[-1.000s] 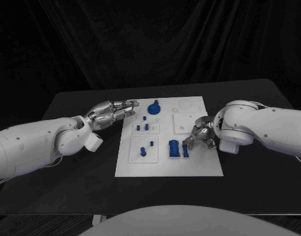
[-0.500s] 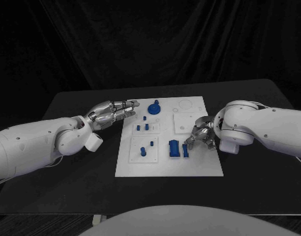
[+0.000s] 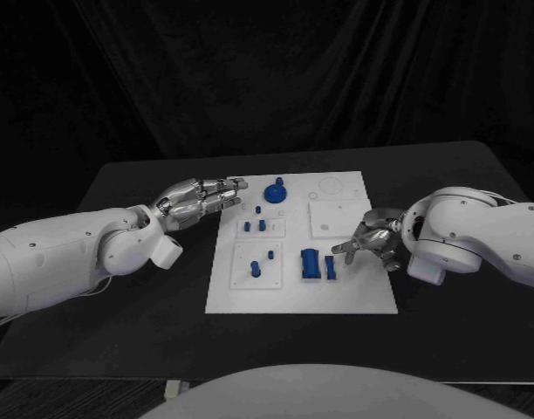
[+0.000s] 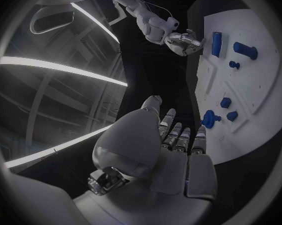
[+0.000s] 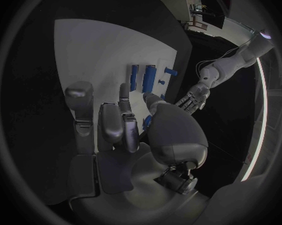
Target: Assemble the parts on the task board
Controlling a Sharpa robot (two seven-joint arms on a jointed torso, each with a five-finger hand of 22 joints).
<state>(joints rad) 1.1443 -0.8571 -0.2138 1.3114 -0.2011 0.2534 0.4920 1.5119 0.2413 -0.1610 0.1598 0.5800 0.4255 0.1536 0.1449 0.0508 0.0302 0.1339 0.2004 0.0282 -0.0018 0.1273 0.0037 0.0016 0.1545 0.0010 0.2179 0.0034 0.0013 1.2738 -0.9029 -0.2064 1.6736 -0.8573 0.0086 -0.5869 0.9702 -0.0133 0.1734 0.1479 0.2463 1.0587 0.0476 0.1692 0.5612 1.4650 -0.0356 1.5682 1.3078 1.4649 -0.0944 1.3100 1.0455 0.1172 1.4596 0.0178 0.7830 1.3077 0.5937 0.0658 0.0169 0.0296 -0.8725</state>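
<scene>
The white task board [image 3: 298,292] lies mid-table. Blue parts stand on it: a round knob [image 3: 275,189] at the far end, small pegs [image 3: 257,225] below it, two pegs [image 3: 257,264] nearer me, and a wide block [image 3: 309,263] beside a narrow bar [image 3: 330,267]. My left hand [image 3: 201,199] hovers at the board's far left edge with fingers stretched out, holding nothing. My right hand [image 3: 370,237] sits at the board's right edge, just right of the narrow bar, fingers apart and empty. The left wrist view shows my left hand [image 4: 172,150] near the knob [image 4: 210,118]. The right wrist view shows my right hand [image 5: 116,130] near the narrow bar.
The black table [image 3: 116,305] reaches well beyond the board on every side. Recessed white outlines [image 3: 330,186] mark the board's far right part. Both white forearms lie low over the table, left [image 3: 53,262] and right [image 3: 506,240].
My right arm and hand have moved slightly up and to the right, still over the board's right edge. The left hand has not moved.
</scene>
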